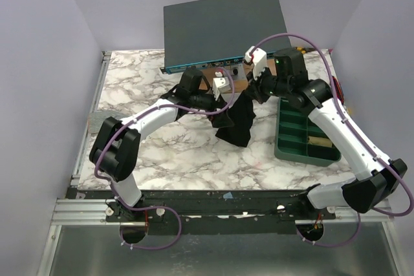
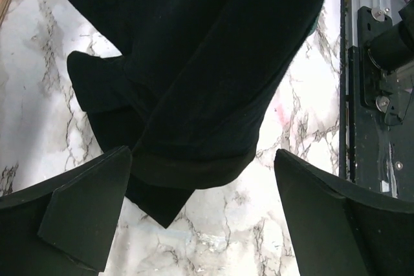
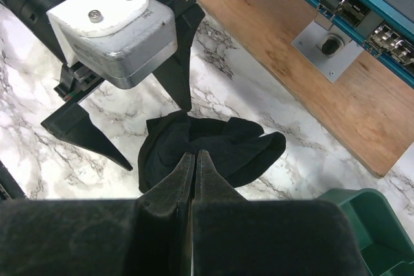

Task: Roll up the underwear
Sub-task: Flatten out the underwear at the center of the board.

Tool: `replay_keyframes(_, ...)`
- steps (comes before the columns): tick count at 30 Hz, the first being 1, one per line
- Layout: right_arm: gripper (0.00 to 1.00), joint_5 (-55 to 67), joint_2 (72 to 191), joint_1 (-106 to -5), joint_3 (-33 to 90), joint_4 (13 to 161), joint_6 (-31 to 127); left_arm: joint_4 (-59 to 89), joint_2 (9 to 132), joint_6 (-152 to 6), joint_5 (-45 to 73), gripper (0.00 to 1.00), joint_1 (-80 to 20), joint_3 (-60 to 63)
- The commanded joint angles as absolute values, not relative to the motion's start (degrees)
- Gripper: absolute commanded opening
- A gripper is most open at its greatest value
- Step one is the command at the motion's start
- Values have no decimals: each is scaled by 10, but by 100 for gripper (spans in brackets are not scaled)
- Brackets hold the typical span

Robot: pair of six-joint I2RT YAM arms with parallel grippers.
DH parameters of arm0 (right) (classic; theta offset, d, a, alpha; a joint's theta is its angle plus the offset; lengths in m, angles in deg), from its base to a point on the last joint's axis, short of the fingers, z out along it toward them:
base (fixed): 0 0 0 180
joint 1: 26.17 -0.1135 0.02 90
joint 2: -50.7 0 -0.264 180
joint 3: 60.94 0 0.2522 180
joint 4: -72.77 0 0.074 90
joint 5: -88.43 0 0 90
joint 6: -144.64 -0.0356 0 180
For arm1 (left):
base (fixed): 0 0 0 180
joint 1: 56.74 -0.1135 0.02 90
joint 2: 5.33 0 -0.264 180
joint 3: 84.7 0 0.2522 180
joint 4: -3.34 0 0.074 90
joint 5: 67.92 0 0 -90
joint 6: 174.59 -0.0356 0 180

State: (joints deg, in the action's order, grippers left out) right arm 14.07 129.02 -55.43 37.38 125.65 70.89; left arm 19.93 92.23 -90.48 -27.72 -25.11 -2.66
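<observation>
The black underwear [image 1: 238, 121] hangs bunched from my right gripper [image 1: 253, 92], its lower end on or just above the marble table; I cannot tell which. In the right wrist view the gripper [image 3: 194, 156] is shut on a fold of the underwear [image 3: 213, 150], which droops below the tips. My left gripper [image 1: 225, 99] is just left of the cloth, wide open and empty. In the left wrist view the underwear [image 2: 194, 75] hangs ahead of the left gripper [image 2: 204, 214], its hem close to the left finger [image 2: 84, 211]. The right wrist view shows the left gripper's white housing [image 3: 113, 30].
A dark green compartment tray [image 1: 304, 137] stands at the right, under the right arm. A large grey box with a teal edge [image 1: 223, 27] sits at the back on a wooden board [image 3: 310, 75]. The black base rail [image 2: 369, 95] lies along the table's near edge.
</observation>
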Motion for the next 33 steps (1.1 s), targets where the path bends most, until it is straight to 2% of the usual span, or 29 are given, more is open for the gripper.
replay_keyframes(1,1,159,1272,-546,366,1259,714,208,941,-932,-319,98,-247,-9)
replay_keyframes(5,1,154,1272,-543,369,1258,714,212,948,-936,-328,91,-240,-19)
replay_keyframes(12,1,151,1273,-535,372,1256,710,203,951,-931,-329,68,-238,-35)
replay_keyframes(17,1,153,1271,-531,373,1257,709,209,959,-930,-319,60,-238,-27)
replay_keyframes(19,1,154,1270,-530,372,1257,709,209,961,-928,-310,63,-238,-24)
replay_keyframes(22,1,154,1267,-530,369,1258,711,198,959,-925,-274,82,-241,-25)
replay_keyframes(26,1,153,1260,-527,364,1257,713,188,963,-914,-275,94,-250,-20)
replay_keyframes(30,1,154,1259,-525,361,1256,712,221,983,-921,-329,93,-247,3)
replay_keyframes(33,1,152,1260,-524,361,1255,711,248,993,-935,-349,87,-238,9)
